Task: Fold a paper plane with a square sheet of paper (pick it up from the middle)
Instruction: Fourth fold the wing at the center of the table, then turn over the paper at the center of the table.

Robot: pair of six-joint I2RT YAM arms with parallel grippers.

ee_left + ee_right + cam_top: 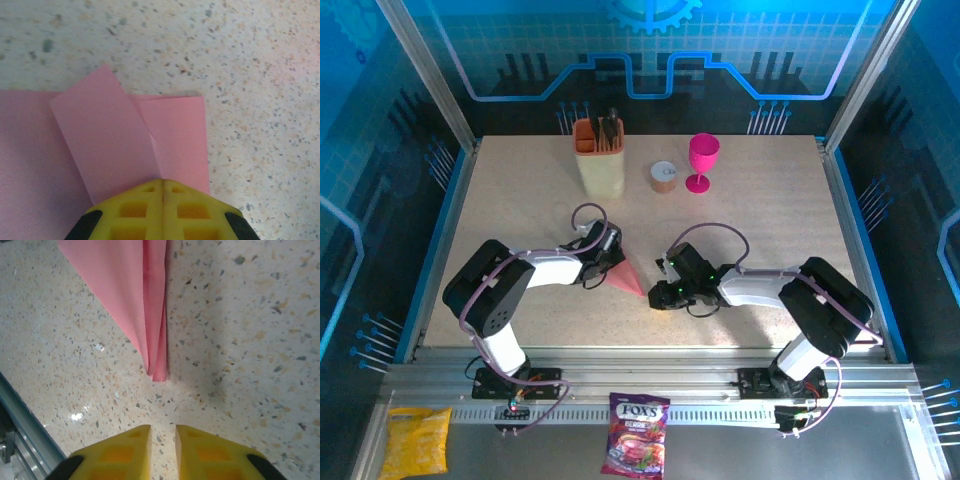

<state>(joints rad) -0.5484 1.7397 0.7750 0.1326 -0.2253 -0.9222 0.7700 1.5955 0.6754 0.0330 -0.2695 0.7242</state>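
At the wide end of the paper plane (626, 277), the closed left gripper (162, 182) hides its edge. The right gripper (163, 429), near the tip, is narrowly open and empty.

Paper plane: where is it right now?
In the top view the paper plane lies front-centre, between the left fingers and the right fingers, nose toward the right.

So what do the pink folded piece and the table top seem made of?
The paper plane: thin matte paper, going by its sharp creases and layered flaps. The table top: hard speckled surface, stone-look composite or laminate; faint glare suggests a smooth finish.
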